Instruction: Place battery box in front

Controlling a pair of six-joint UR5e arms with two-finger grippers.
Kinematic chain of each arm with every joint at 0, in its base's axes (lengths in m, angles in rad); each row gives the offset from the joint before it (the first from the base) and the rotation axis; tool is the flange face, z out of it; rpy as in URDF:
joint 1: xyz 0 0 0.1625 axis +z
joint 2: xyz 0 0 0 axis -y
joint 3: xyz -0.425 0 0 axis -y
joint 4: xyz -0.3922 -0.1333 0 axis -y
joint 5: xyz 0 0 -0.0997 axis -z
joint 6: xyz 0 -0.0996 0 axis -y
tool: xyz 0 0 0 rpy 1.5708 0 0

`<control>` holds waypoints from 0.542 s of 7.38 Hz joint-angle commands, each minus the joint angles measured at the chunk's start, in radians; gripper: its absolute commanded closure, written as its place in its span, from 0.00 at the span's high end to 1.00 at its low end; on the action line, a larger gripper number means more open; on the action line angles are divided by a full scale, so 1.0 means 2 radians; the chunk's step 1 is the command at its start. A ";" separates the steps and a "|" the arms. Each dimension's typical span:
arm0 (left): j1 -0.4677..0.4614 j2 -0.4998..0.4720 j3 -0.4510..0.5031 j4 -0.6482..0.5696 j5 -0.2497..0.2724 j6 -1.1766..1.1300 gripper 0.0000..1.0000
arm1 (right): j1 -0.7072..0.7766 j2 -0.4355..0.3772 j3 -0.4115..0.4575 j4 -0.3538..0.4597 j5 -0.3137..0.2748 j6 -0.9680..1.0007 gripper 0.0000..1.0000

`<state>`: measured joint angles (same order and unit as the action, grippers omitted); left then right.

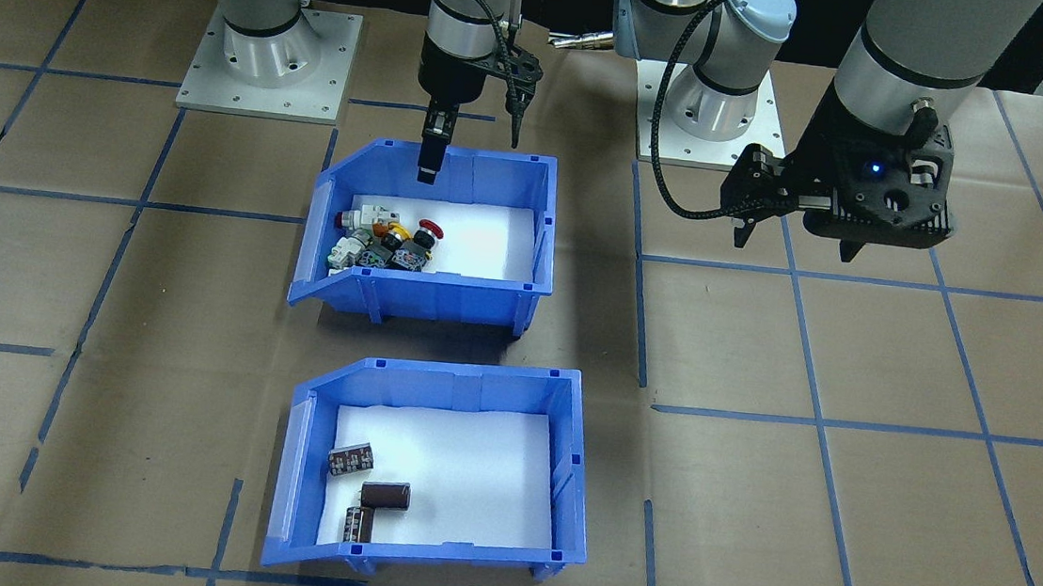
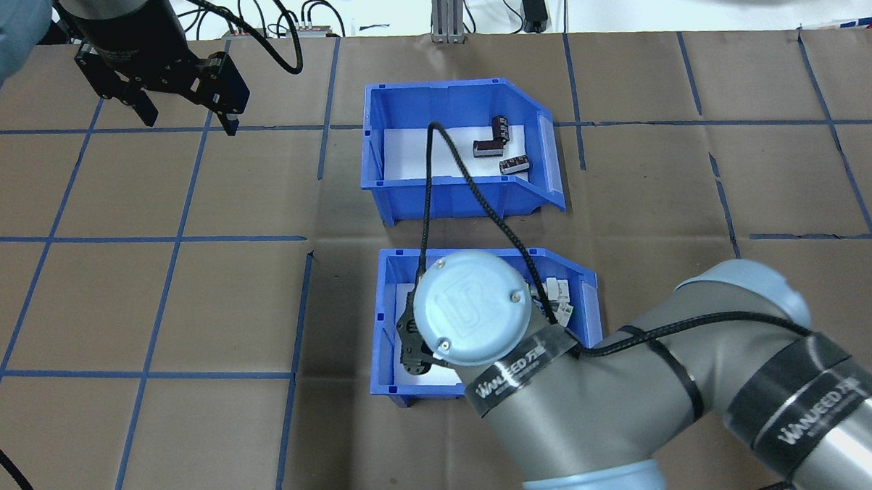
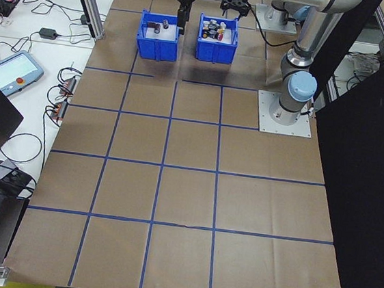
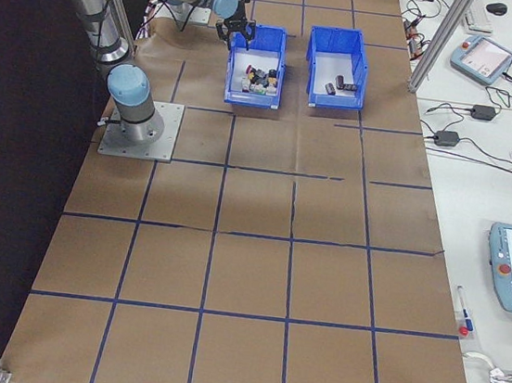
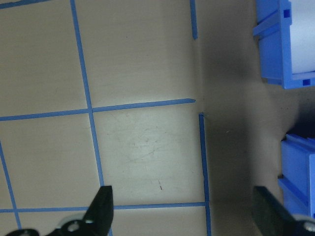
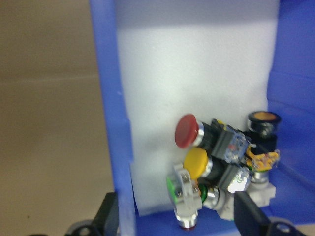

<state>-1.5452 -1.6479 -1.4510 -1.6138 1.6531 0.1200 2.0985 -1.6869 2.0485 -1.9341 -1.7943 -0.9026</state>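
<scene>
On brown blue-taped table (image 1: 842, 510), battery box (image 1: 430, 474), perhaps paper-covered

The battery box (image 1: 430, 470) is a blue plastic open-top bin with a white liner and one sloped, cut-away side. It sits upright on the brown paper-covered table, on the side far from the robot's bases. Three dark brown cylindrical cells (image 1: 385, 495) lie near its cut-away end.
</scene>
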 commanded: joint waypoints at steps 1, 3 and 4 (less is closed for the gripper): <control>-0.001 -0.004 -0.001 0.000 -0.004 -0.006 1.00 | -0.111 -0.038 -0.047 0.076 0.004 0.005 1.00; -0.001 -0.004 -0.002 0.000 -0.004 -0.006 1.00 | -0.222 -0.038 -0.078 0.074 0.056 0.025 1.00; -0.001 -0.004 -0.002 0.000 -0.003 -0.006 1.00 | -0.266 -0.035 -0.098 0.070 0.079 0.042 1.00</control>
<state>-1.5461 -1.6554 -1.4544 -1.6138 1.6465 0.1086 1.6908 -1.7603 1.9010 -1.7889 -1.7028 -0.8574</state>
